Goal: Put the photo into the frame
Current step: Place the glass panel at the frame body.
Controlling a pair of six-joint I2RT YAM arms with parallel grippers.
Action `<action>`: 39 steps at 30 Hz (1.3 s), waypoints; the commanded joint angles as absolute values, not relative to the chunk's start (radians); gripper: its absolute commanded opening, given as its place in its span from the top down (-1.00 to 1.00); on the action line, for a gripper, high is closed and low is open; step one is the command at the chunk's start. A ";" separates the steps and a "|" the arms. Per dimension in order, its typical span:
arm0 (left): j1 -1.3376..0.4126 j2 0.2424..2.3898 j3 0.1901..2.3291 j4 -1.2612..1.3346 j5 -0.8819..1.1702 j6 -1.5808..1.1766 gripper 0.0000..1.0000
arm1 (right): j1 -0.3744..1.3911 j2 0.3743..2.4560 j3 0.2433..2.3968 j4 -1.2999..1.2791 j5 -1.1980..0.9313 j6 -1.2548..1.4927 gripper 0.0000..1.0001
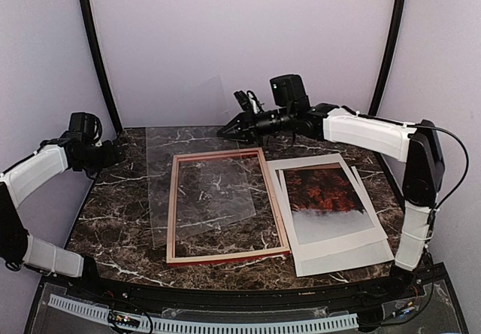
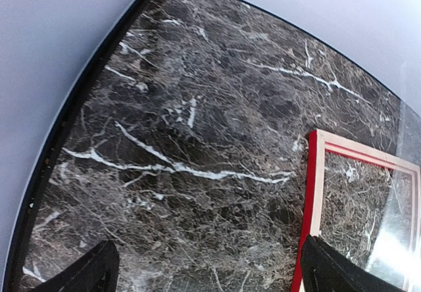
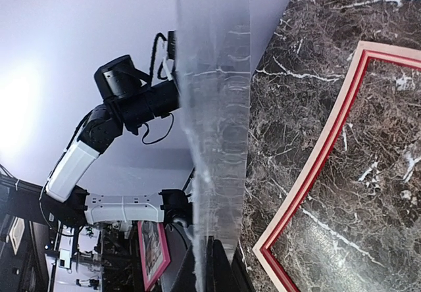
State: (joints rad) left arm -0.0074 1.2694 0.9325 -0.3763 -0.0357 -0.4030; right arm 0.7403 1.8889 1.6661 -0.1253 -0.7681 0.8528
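Right claw [image 1: 228, 132], reaching to the far middle of the dark marble table [image 1: 113, 221], has its two fingers pressed together on the right edge of one clear pane [image 1: 159, 176]. In its wrist view the pane [image 3: 217, 108] rises as a thin glassy sheet straight out of the clamped tips [image 3: 207, 266]. From this claw the pane runs toward the arm bases and to the left, lying across the left rail of the single red frame [image 1: 172, 206]. The frame lies flat just on the near side of the claw, pale side up. One photo [image 1: 325, 191], red-orange leaves fading to grey mist, lies to the near right of this claw, just beside the frame's right rail, inside a cream mat [image 1: 308, 236] on overlapping cream sheets whose number cannot be told. Left claw [image 2: 209, 252] hangs over bare marble at the table's left side, fingers [image 2: 92, 272] spread wide apart and holding nothing; a corner of the frame [image 2: 319, 173] lies just to its right.
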 commanded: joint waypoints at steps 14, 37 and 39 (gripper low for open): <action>0.019 1.194 0.893 -0.332 0.072 -0.398 -0.98 | 0.660 2.116 1.460 0.162 -0.792 0.933 1.00; -0.143 1.298 0.902 -0.310 0.083 -0.396 -0.98 | 0.597 2.082 1.376 0.008 -0.792 0.765 1.00; -0.146 1.298 0.903 -0.311 0.084 -0.396 -0.98 | 0.590 2.079 1.368 0.004 -0.791 0.757 1.00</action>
State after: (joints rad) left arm -0.1360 1.2987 0.9001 -0.3252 0.0822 -0.3985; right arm 0.6086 2.1300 1.3914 0.0254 -0.7860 0.8021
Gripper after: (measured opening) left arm 0.990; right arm 0.006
